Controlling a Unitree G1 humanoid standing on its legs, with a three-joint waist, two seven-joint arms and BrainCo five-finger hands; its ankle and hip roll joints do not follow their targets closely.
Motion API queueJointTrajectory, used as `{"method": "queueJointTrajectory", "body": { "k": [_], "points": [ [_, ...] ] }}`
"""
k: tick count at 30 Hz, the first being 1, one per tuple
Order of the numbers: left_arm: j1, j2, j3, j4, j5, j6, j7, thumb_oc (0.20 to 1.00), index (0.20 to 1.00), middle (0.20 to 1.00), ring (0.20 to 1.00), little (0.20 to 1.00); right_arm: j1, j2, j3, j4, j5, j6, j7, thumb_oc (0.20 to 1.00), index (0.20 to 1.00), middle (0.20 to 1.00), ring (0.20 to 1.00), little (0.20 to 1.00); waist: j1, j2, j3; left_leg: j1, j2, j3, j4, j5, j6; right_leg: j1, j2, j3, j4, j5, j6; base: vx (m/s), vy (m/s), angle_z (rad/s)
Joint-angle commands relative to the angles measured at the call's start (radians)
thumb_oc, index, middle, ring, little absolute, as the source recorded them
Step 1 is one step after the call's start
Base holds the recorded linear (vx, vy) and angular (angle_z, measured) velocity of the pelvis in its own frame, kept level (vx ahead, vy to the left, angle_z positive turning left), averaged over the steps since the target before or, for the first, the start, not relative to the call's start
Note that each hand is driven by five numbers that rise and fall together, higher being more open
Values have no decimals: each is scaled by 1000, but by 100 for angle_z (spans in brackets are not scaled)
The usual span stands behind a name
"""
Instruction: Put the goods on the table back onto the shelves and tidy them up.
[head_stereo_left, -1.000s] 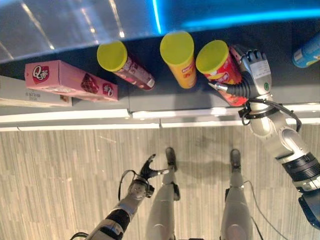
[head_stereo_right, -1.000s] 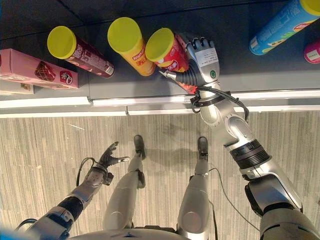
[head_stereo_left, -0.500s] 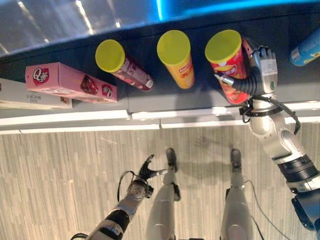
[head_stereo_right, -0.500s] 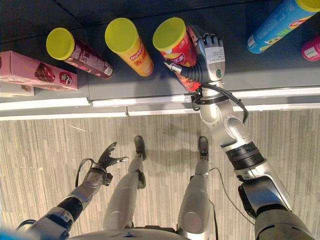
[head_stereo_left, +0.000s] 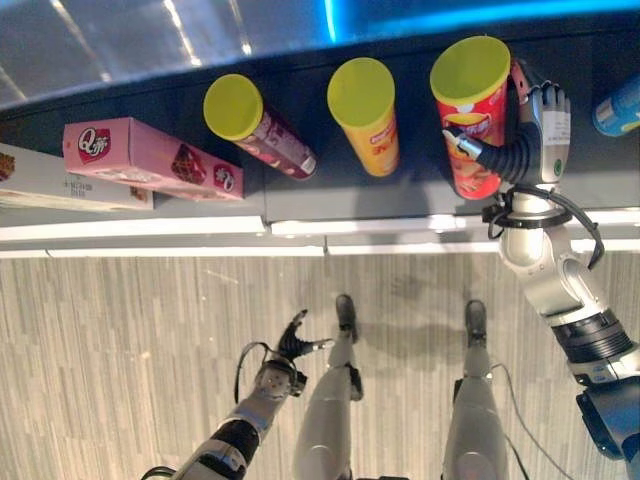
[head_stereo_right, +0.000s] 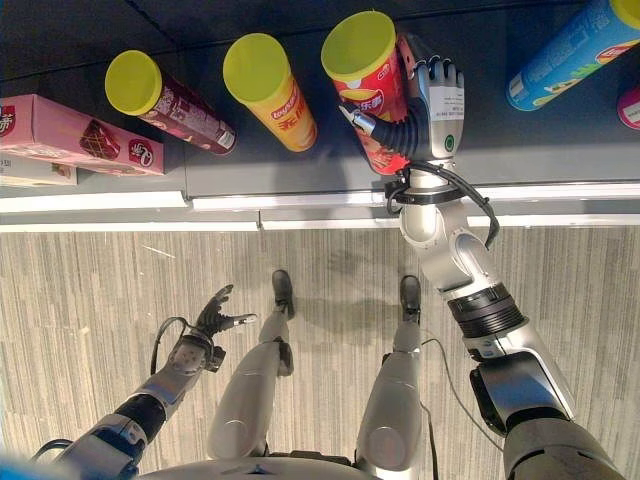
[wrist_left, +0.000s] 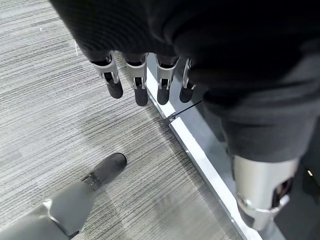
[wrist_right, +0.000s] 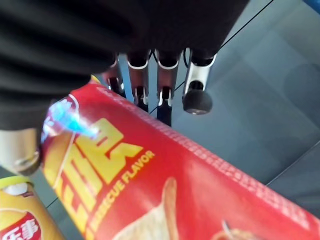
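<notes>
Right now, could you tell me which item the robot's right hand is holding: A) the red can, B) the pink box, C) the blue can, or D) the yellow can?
A: the right hand is curled round the red can, thumb across its front.

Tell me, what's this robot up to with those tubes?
It's handling snacks on a dark surface. Its right hand is curled round a red can with a yellow lid, next to a yellow can, a maroon can and a pink box. A blue can lies off to the right. The left hand hangs open, low over the floor.
</notes>
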Motion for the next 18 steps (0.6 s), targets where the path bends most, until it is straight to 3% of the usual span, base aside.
{"method": "queueJointTrajectory", "body": {
  "k": [1,18],
  "points": [
    [18,7,-26,10,-48,-7,28,1000,1000,1000,1000,1000,-47,-15,-51,-59,30,-25,-48,200,200,200,200,200,27,27,-37,62,21,-97,4,-131,-42,-105,13,47,66,-48,-35,0,0,0],
    [19,2,-31,3,-44,-4,33,1000,1000,1000,1000,1000,-13,-3,-60,-64,26,-20,-63,200,200,200,200,200,25,28,-34,62,21,-98,4,-132,-43,-105,14,51,67,-50,-36,0,0,0]
  ]
}}
